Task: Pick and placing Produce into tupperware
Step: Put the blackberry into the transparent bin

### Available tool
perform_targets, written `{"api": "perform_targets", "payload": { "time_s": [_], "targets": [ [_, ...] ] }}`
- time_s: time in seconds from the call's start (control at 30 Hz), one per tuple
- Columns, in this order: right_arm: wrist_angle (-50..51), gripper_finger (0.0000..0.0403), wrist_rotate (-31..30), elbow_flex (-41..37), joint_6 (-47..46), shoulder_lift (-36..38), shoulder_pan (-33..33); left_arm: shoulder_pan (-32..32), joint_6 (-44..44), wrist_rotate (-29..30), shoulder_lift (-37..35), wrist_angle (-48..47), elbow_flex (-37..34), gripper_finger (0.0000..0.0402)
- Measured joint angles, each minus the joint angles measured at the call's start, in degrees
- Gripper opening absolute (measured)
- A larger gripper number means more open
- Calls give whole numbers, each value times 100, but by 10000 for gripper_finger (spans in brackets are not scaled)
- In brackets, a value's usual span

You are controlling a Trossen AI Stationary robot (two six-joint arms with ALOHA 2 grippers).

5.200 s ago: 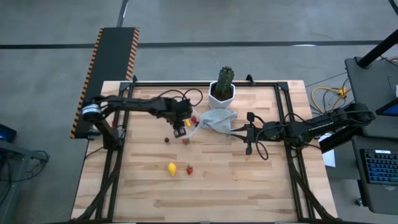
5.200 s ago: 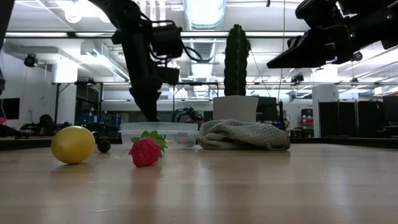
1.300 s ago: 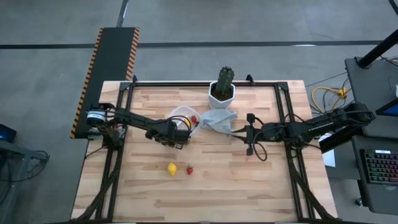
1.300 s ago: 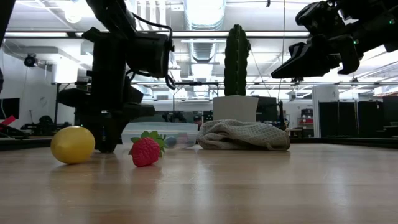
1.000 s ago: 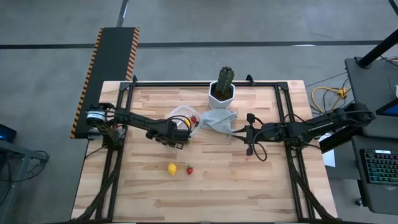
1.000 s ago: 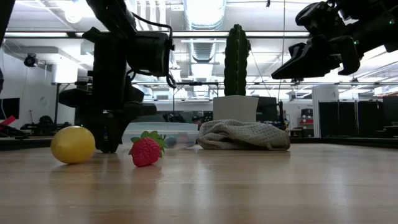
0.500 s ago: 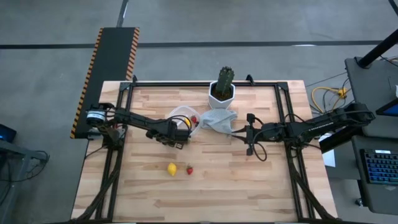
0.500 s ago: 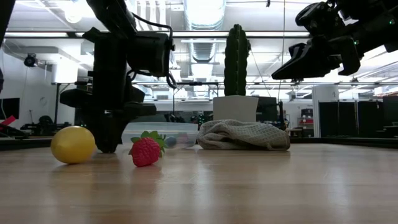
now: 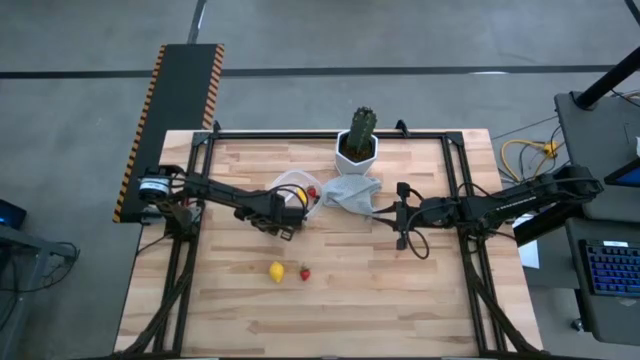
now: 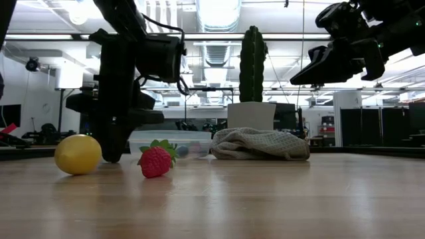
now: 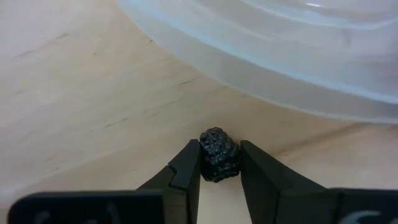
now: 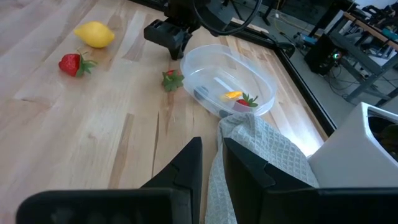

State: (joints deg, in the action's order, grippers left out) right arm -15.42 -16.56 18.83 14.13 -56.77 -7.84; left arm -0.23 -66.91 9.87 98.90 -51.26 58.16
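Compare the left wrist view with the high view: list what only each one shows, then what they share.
Only the left wrist view shows the small dark bumpy berry sitting between the left gripper's fingers, on the wood right beside the tupperware's wall.

Only the high view shows the lemon, a strawberry beside it, the cloth, the cactus and the right gripper hovering apart.

Both show the left gripper, the tupperware and the wooden table.

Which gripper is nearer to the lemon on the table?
The left gripper: it sits just beyond the lemon, beside the tupperware. The right gripper hangs far off, past the cloth.
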Motion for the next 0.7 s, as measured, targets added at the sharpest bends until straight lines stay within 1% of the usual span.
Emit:
{"api": "perform_targets", "payload": {
  "time_s": [0.3, 0.43, 0.7],
  "targets": [
    [4, 57, 0, 0, -13, 0, 0, -15, 52, -84, -48, -799, 345, 69],
    [4, 57, 0, 0, -15, 0, 0, -37, 250, -152, -60, -1038, 571, 68],
    [4, 57, 0, 0, -17, 0, 0, -68, 374, -135, -69, -2013, 1039, 68]
  ]
}}
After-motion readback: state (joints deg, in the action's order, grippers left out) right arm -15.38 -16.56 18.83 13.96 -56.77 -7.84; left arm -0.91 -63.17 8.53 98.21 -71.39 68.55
